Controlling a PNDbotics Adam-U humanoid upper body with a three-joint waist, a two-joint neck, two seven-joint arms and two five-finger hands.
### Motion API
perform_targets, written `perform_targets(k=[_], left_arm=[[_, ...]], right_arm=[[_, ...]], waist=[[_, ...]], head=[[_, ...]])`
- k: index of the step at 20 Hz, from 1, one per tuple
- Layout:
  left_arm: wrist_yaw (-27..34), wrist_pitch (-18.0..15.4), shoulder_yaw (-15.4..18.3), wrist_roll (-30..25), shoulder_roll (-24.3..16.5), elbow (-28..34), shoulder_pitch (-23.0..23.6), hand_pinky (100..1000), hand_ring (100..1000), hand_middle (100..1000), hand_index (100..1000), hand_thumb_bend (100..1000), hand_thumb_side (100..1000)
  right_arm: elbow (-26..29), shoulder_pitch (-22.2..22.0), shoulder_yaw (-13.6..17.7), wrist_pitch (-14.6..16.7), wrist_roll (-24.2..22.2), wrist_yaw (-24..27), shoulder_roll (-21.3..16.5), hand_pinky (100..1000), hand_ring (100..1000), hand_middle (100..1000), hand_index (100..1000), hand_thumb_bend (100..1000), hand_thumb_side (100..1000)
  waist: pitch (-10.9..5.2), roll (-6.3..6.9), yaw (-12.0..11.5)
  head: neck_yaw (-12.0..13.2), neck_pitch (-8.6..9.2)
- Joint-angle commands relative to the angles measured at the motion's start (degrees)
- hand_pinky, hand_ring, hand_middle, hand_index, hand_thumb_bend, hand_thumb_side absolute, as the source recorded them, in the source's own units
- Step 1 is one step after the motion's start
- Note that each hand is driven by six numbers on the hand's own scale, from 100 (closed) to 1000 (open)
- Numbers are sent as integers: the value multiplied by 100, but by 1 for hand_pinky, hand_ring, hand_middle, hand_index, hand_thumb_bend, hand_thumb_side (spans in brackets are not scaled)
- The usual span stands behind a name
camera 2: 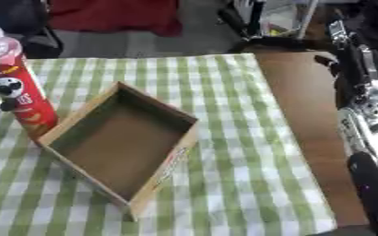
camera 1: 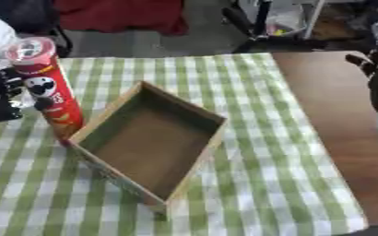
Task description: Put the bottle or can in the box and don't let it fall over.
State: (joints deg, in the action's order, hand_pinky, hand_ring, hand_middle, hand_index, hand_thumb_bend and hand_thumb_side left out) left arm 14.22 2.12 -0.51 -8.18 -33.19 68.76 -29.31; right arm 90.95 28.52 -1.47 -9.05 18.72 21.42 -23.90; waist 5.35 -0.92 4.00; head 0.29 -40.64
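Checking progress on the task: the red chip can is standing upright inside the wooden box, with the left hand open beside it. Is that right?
Not quite. The red chip can is upright with the left hand open beside it, but it stands on the checked tablecloth just outside the wooden box's left wall, not inside. The left eye view shows the box holding nothing.

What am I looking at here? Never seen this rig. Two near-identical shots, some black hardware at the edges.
Both pictures come from a stereo camera in a humanoid robot's head, looking down at its table; left eye and right eye, same moment. The black hardware is the robot's own arms. Its left hand is open beside a tall red chip can, which stands upright against the outer wall of an empty wooden box. Both sit on a green checked tablecloth. The right arm runs down the right edge; its hand is visible.
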Motion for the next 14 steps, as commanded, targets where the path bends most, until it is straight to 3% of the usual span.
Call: perform_targets(k=[1, 14], left_arm=[[-64, -47, 25, 16, -70, -11, -159, 1000, 902, 839, 838, 946, 190], [-8, -141, 33, 27, 146, -154, -383, 1000, 900, 837, 829, 946, 189]], right_arm=[[54, 105, 26, 15, -14, -35, -76, 836, 856, 848, 861, 340, 673], [44, 117, 20, 2, -28, -37, -62, 836, 852, 848, 860, 337, 675]], waist=[[-51, 3, 10], [-6, -16, 20]], head=[[15, 84], [35, 100]])
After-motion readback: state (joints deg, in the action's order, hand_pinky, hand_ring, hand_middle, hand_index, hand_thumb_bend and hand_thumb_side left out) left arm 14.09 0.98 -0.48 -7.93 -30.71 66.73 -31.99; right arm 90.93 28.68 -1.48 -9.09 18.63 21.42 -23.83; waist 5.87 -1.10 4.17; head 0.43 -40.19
